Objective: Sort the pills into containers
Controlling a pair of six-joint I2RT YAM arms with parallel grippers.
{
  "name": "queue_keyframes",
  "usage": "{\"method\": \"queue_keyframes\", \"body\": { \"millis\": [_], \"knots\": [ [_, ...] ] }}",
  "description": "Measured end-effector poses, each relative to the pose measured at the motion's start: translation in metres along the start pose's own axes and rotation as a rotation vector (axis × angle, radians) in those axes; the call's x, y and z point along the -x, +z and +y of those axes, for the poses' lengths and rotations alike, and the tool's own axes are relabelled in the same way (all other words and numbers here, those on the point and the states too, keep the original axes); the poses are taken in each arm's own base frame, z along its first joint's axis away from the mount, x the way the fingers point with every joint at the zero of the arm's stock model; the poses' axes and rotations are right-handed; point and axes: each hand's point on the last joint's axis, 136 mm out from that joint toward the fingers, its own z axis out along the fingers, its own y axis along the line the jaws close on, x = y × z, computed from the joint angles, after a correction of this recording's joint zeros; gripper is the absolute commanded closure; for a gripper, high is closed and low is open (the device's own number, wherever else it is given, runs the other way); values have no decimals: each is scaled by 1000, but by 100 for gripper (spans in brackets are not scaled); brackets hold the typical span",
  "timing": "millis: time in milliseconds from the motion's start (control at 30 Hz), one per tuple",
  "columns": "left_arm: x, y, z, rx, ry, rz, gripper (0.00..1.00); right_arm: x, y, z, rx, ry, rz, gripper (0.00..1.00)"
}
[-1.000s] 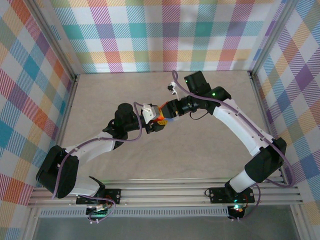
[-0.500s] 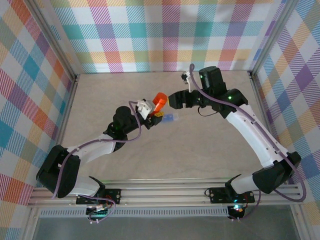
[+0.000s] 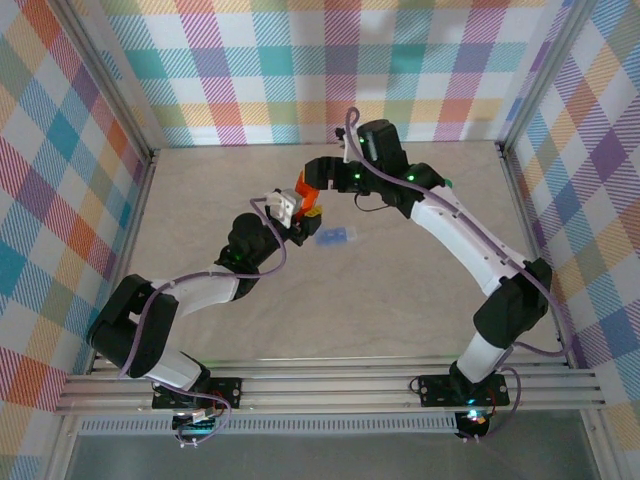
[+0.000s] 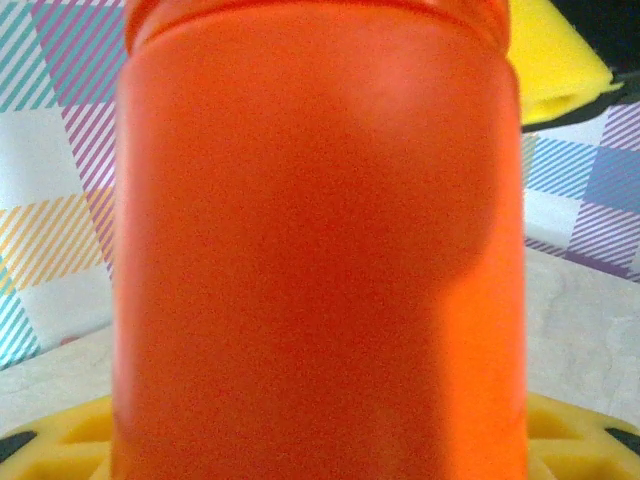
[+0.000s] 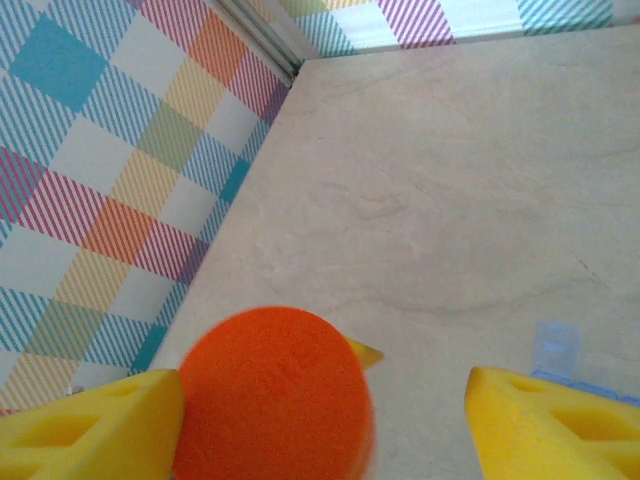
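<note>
Overhead, catches left gripper [image 3: 307, 208] pinching the orange bottle [image 3: 307, 193], blue box [image 3: 337, 237] at its 5 o'clock; through the right wrist, adds right gripper [image 5: 325, 385] spread wide, bottle by its 9 o'clock finger.

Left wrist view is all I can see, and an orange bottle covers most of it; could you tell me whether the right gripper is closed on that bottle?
Observer: No, the right gripper is open. The orange bottle shows end-on between its fingers, close against one of them.
Operator: Thank you. Where is the blue box, please?
Observer: The blue box lies flat on the table, apart from the bottle, on the side toward the arm bases.
</note>
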Motion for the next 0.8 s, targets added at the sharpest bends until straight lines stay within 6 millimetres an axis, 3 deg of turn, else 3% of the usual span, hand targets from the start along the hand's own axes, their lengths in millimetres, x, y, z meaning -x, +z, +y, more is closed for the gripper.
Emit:
{"method": "queue_keyframes", "body": {
  "millis": [167,300,433,500,700,800],
  "knots": [
    [-2,2,-2,-14,-5,-1,100,-1,2,9,0,-26,-5,30],
    [-4,3,-4,-24,-16,-1,100,-5,7,5,-18,-30,3,31],
    [-4,3,-4,-28,-19,-1,100,-9,13,1,-29,-26,20,38],
    [-4,3,-5,-33,-19,0,100,-11,15,-1,-32,-27,27,46],
    [-8,2,-7,-60,-26,15,100,-14,16,6,18,-88,28,84],
    [-9,0,-10,-117,-42,20,100,-21,11,14,92,-167,16,87]
  ]
}}
